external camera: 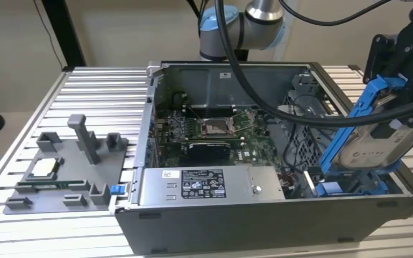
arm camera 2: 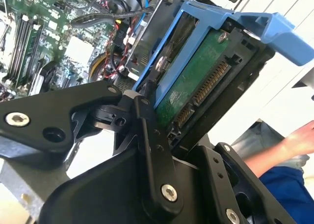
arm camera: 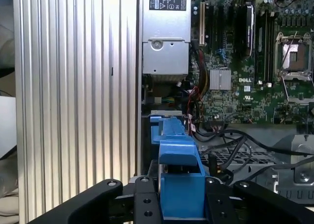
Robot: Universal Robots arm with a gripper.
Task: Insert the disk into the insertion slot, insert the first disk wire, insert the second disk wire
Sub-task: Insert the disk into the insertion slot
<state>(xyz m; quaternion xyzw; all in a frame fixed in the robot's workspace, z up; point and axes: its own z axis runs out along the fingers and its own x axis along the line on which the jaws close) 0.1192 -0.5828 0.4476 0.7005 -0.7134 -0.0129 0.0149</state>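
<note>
— What does the gripper [external camera: 406, 110] have?

— The disk [external camera: 374, 146]. It is clamped on the upper end of the blue carrier frame [arm camera: 179, 185] (in the first wrist view the frame sits squeezed between the black fingers [arm camera: 142, 204]).

— Where is the disk?

— At the near corner of the open computer case [external camera: 264, 226], on the exterior view's right. It stands steeply tilted. Its lower end is down at the insertion slot [external camera: 335, 189] among the blue latch pieces, and its upper end is well above the case rim.

— And the wires?

— In the second wrist view the connector pins on the disk's green board [arm camera 2: 196, 82] are bare.

— Around it?

— The power-supply box [external camera: 206, 185] lies just beside the slot, with the motherboard [external camera: 214, 129] behind. A person's hand [arm camera 2: 297, 140] shows beyond the disk.
</note>
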